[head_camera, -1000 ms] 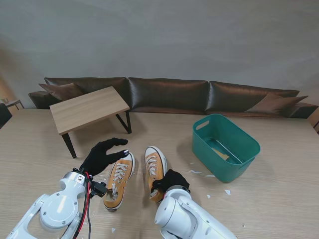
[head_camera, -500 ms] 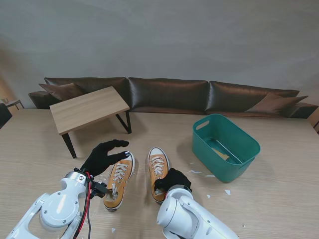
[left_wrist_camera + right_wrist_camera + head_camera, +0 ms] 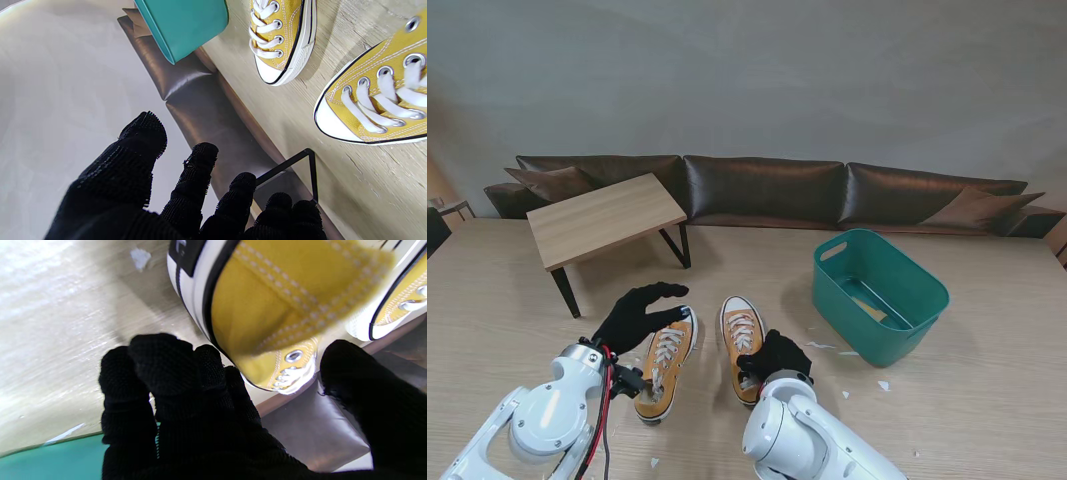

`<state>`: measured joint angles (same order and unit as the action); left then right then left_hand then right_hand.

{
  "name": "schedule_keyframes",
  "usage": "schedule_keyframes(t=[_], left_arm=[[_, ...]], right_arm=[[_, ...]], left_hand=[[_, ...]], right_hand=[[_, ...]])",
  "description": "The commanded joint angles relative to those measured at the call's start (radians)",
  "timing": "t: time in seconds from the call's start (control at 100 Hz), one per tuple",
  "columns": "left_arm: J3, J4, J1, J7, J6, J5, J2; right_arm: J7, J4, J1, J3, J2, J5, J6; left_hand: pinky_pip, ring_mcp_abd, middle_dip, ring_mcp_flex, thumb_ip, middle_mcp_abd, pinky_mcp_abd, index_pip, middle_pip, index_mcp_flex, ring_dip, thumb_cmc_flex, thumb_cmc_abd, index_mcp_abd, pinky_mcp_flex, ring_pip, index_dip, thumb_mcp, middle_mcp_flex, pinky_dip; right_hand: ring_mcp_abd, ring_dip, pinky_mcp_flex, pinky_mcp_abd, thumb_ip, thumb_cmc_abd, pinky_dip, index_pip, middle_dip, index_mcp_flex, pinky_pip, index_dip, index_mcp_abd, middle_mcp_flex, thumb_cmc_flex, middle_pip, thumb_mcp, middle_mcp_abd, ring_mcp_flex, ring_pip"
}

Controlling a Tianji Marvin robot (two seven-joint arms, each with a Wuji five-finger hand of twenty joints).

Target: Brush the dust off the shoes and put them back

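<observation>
We see two yellow canvas shoes side by side on the wooden table [image 3: 987,420], toes pointing away from us. The left shoe [image 3: 665,360] lies slightly angled; the right shoe [image 3: 742,345] sits just beside it, a narrow strip of table between them.

Our left hand [image 3: 635,315] hovers over the table at the toe end of the left shoe, its black-gloved fingers [image 3: 200,173] spread apart and holding nothing. In the left wrist view, both toe caps show beyond the fingertips, with no contact visible.

Our right hand [image 3: 772,357] is at the heel end of the right shoe. In the right wrist view, the fingers [image 3: 160,373] curl on one side of the heel [image 3: 260,306] and the thumb [image 3: 360,386] stands on the other; we cannot tell whether they actually press on the shoe.

A teal basket [image 3: 882,295] stands to the right, well apart from the shoes. A small wooden side table [image 3: 602,220] stands farther from us on the left. White scraps [image 3: 882,385] lie near the basket.
</observation>
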<state>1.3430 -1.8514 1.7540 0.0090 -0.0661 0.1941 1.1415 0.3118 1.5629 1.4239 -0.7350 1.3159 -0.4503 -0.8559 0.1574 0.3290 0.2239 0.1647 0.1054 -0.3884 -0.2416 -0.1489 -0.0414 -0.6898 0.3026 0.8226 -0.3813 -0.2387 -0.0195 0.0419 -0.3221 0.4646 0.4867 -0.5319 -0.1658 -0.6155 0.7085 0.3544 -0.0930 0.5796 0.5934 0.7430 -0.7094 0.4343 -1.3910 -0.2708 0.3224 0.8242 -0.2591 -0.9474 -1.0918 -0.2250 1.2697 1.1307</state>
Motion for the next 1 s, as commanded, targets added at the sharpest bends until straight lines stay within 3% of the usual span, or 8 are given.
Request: schedule_keyframes(t=[0.0, 0.23, 0.45, 0.59, 0.74, 0.99], left_arm=[[-0.003, 0.004, -0.002, -0.024, -0.001, 0.000, 0.000], [-0.002, 0.006, 0.000, -0.032, 0.001, 0.010, -0.003], [0.002, -0.008, 0.017, -0.041, 0.004, 0.030, -0.008], [0.015, -0.036, 0.038, -0.064, 0.003, 0.057, -0.015], [0.028, -0.067, 0.065, -0.079, 0.006, 0.075, -0.021], [0.075, -0.141, 0.149, -0.127, -0.001, 0.128, -0.036]], right_arm=[[-0.016, 0.027, 0.005, 0.001, 0.003, 0.000, 0.002], [0.020, 0.059, 0.025, -0.011, 0.002, -0.029, 0.030], [0.018, 0.135, 0.057, -0.043, -0.024, -0.057, 0.088], [0.020, 0.188, 0.101, -0.090, -0.052, -0.060, 0.208], [0.000, 0.233, 0.156, -0.162, -0.090, -0.064, 0.390], [-0.010, 0.268, 0.253, -0.290, -0.121, -0.044, 0.654]], left_hand=[[-0.011, 0.012, 0.006, 0.048, -0.036, 0.003, 0.041, 0.000, -0.003, -0.007, 0.010, 0.024, 0.038, 0.000, 0.011, 0.012, -0.007, -0.022, 0.014, -0.011], [-0.011, 0.013, 0.006, 0.048, -0.036, 0.006, 0.040, -0.001, -0.004, -0.009, 0.010, 0.024, 0.037, 0.001, 0.011, 0.013, -0.007, -0.022, 0.015, -0.011], [-0.010, 0.016, 0.007, 0.050, -0.037, 0.010, 0.039, -0.002, -0.005, -0.012, 0.011, 0.025, 0.035, -0.002, 0.012, 0.013, -0.007, -0.020, 0.019, -0.012], [-0.010, 0.014, 0.008, 0.051, -0.036, 0.012, 0.038, -0.001, -0.005, -0.010, 0.011, 0.022, 0.035, -0.001, 0.013, 0.013, -0.007, -0.020, 0.022, -0.013], [-0.009, 0.017, 0.008, 0.051, -0.036, 0.014, 0.038, -0.002, -0.006, -0.013, 0.011, 0.022, 0.035, -0.002, 0.013, 0.014, -0.008, -0.018, 0.024, -0.013], [-0.001, 0.026, 0.011, 0.065, -0.036, 0.012, 0.028, -0.002, -0.009, -0.011, 0.017, 0.020, 0.034, -0.007, 0.024, 0.020, -0.007, -0.019, 0.035, -0.019]], right_hand=[[0.005, 0.005, -0.015, -0.019, 0.014, -0.021, 0.005, 0.020, 0.018, -0.057, -0.048, 0.008, -0.041, -0.024, 0.043, 0.005, 0.033, 0.018, 0.011, 0.001], [0.004, 0.005, -0.031, -0.020, 0.017, -0.024, 0.005, 0.029, 0.019, -0.056, -0.041, 0.005, -0.087, -0.044, 0.047, 0.003, 0.042, 0.020, -0.008, -0.005], [-0.007, 0.015, -0.074, -0.018, 0.018, -0.023, -0.001, 0.027, 0.039, 0.003, -0.003, 0.004, -0.161, -0.062, 0.048, 0.040, 0.058, 0.014, -0.062, -0.053], [-0.033, 0.024, -0.123, -0.009, 0.019, -0.021, -0.002, 0.010, 0.078, 0.079, 0.046, -0.015, -0.217, -0.071, 0.040, 0.108, 0.059, 0.013, -0.128, -0.138], [-0.055, 0.045, -0.173, -0.003, 0.016, -0.023, -0.007, -0.020, 0.137, 0.163, 0.117, -0.072, -0.268, -0.090, 0.031, 0.200, 0.059, 0.028, -0.218, -0.288], [-0.081, 0.076, -0.223, 0.023, 0.013, -0.018, -0.021, -0.072, 0.164, 0.195, 0.195, -0.119, -0.268, -0.078, 0.026, 0.242, 0.051, 0.038, -0.291, -0.430]])
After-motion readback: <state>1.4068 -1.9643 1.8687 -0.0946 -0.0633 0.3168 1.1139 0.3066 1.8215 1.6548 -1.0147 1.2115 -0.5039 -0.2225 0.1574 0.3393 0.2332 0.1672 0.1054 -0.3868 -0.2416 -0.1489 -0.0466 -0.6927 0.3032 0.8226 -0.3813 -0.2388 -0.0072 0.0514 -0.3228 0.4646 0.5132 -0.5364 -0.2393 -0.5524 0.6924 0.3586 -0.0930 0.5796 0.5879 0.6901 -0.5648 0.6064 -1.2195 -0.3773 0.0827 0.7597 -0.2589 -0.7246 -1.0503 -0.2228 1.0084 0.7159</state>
